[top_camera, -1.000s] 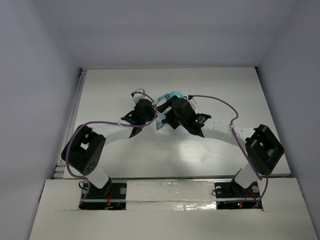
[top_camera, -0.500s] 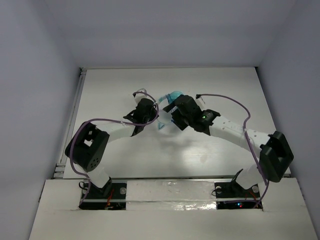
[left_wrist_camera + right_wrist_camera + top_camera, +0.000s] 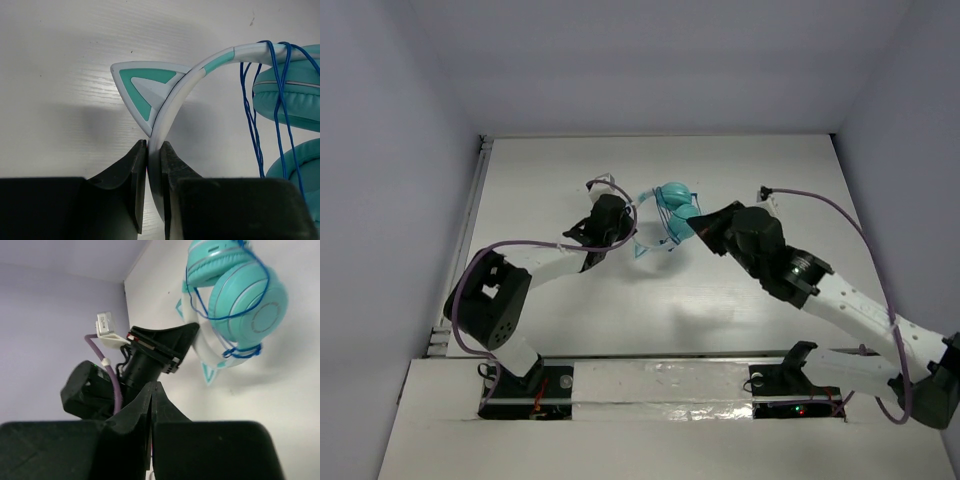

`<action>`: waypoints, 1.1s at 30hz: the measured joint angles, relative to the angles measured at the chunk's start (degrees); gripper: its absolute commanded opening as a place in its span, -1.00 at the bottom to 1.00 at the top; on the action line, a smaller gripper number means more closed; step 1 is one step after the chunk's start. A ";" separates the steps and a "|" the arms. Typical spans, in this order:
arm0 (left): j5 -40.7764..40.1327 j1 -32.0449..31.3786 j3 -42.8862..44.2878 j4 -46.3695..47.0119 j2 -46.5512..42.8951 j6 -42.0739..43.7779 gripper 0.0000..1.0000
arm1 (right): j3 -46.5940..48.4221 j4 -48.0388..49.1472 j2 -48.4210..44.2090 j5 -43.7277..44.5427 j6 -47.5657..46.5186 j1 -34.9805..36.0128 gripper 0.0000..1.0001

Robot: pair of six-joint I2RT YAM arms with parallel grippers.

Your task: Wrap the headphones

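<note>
Our left gripper (image 3: pixel 154 150) is clamped on the pale headband (image 3: pixel 172 97) of the single pair of headphones (image 3: pixel 670 205), just beside one of its two teal-and-white triangular ears (image 3: pixel 145 90). We count two teal cups (image 3: pixel 250 310) lying against each other, with the dark-blue cord (image 3: pixel 245 95) looped over them in several strands. To the right of the headphones, our right gripper (image 3: pixel 151 390) has its jaws pressed together with nothing visible between them, near the cups but apart from them, above the white table (image 3: pixel 540 170).

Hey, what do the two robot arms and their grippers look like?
The left arm and right arm have white links, bulky black joints and a looping purple cable each. The left gripper and right gripper are black, with two wedge-shaped fingers.
</note>
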 measured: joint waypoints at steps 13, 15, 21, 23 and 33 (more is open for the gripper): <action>-3.89 -0.44 10.27 -10.95 3.34 12.55 -1.00 | -16.65 4.02 -28.61 7.23 -21.99 0.00 -1.00; -4.46 -0.44 13.79 -12.59 6.73 14.38 -1.00 | -17.38 4.04 -29.73 7.39 -23.54 0.00 -1.00; -4.33 -0.42 19.37 -13.68 15.98 17.49 -1.00 | -18.47 4.02 -27.02 7.17 -26.53 0.00 -1.00; -3.82 -0.42 21.03 -13.99 18.80 17.92 -1.00 | -18.60 4.09 -25.49 6.93 -27.15 0.00 -0.97; -0.48 0.44 30.05 -12.72 27.19 19.71 -0.45 | -19.69 4.52 -23.43 6.03 -28.70 0.00 -0.54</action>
